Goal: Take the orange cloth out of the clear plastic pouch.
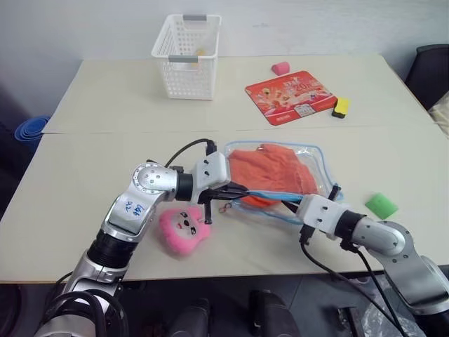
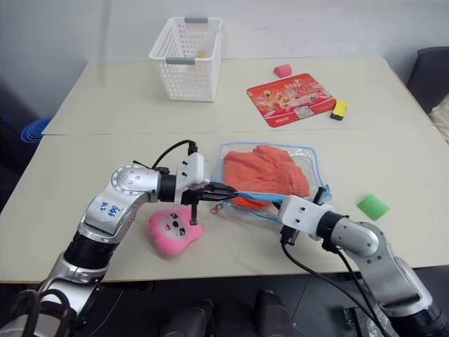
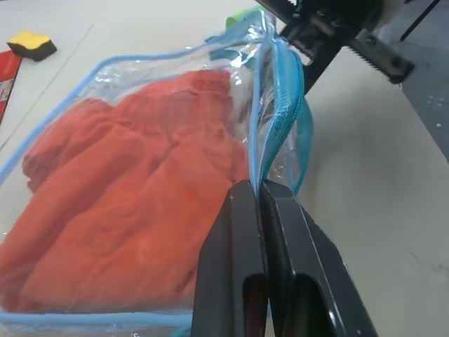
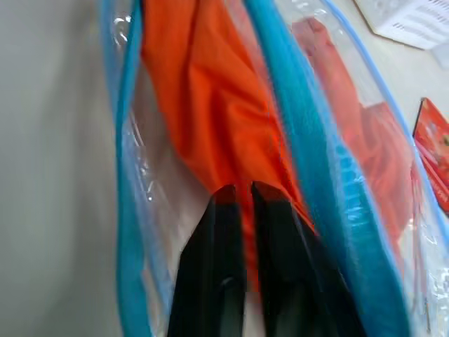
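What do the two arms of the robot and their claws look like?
Both arms are silver-grey metal with black joint rings. The left arm has a rounded elbow housing and blue handwritten marks on its shell. Each wrist ends in a white block; black cables run to the blocks. The left claw and the right claw each have two flat, glossy black fingers.
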Action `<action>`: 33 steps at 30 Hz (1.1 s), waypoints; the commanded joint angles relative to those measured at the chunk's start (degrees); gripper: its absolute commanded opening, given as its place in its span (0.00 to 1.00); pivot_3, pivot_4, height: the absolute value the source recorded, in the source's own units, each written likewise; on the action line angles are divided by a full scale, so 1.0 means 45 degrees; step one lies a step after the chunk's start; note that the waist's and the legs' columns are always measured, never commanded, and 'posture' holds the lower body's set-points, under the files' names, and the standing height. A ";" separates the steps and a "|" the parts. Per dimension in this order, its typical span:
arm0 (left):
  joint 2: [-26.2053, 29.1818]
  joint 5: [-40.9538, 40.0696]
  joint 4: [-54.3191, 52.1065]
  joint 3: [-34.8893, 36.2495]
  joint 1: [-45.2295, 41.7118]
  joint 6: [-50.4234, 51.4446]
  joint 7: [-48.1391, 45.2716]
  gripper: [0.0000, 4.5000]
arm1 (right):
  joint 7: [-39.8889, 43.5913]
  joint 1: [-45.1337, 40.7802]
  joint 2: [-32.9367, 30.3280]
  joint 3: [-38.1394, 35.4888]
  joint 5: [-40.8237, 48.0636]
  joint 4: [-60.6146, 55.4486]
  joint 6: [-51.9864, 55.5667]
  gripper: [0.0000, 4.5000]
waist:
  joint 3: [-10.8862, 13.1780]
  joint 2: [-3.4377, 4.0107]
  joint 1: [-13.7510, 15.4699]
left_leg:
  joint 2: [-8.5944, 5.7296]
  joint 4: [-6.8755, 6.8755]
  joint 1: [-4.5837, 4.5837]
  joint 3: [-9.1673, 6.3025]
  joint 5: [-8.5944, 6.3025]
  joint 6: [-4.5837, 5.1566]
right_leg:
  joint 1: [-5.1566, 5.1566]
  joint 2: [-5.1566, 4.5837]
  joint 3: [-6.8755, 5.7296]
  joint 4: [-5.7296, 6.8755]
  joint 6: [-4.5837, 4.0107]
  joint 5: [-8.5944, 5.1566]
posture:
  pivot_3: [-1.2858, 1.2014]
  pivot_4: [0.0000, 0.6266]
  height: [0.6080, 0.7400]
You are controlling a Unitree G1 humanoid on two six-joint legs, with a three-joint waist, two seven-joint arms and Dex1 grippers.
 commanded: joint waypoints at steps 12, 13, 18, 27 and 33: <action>-0.0091 -0.0646 -0.0736 0.0208 -0.0330 0.0414 0.0146 0.00 | -0.1679 -0.0881 0.1027 0.0872 -0.3996 0.1434 -0.2063 0.98 | -0.0001 0.0002 -0.0068 | 0.0006 -0.0002 0.0001 0.0005 0.0001 -0.0004 | -0.0006 0.0010 -0.0002 0.0012 -0.0001 -0.0001 | 0.52 0.24 1.00; -0.0098 -0.0697 -0.0787 0.0214 -0.0350 0.0467 0.0153 0.00 | -0.1796 -0.1055 0.1127 0.1023 -0.4337 0.1689 -0.2162 0.98 | -0.0001 0.0002 -0.0064 | 0.0005 -0.0001 0.0002 0.0007 0.0001 -0.0006 | -0.0009 0.0011 -0.0003 0.0019 -0.0001 -0.0001 | 0.52 0.24 1.00; -0.0214 -0.0955 -0.0782 0.0324 -0.0570 0.0765 0.0352 0.00 | -0.1988 -0.1834 0.0910 0.2138 -0.6201 0.2990 -0.3549 0.98 | -0.0002 0.0003 -0.0061 | -0.0002 0.0000 0.0002 0.0010 0.0002 -0.0006 | -0.0011 0.0009 -0.0004 0.0022 -0.0002 -0.0001 | 0.52 0.24 1.00; -0.0424 -0.1290 -0.0700 0.0502 -0.0844 0.1136 0.0745 0.00 | -0.2724 -0.3901 0.2209 0.3226 -0.7772 0.6000 -0.4512 0.98 | -0.0011 -0.0004 -0.0302 | 0.0005 -0.0001 0.0020 0.0012 0.0008 -0.0019 | -0.0009 0.0017 -0.0005 0.0044 -0.0006 -0.0003 | 0.52 0.24 1.00; -0.0459 -0.1342 -0.0767 0.0592 -0.0674 0.1255 0.1041 0.00 | -0.2463 -0.4099 0.2262 0.3243 -0.7513 0.6727 -0.5088 0.60 | -0.0017 -0.0008 -0.0329 | -0.0001 0.0002 0.0025 0.0007 0.0009 -0.0019 | -0.0003 0.0013 -0.0004 0.0047 -0.0006 -0.0003 | 0.52 0.24 1.00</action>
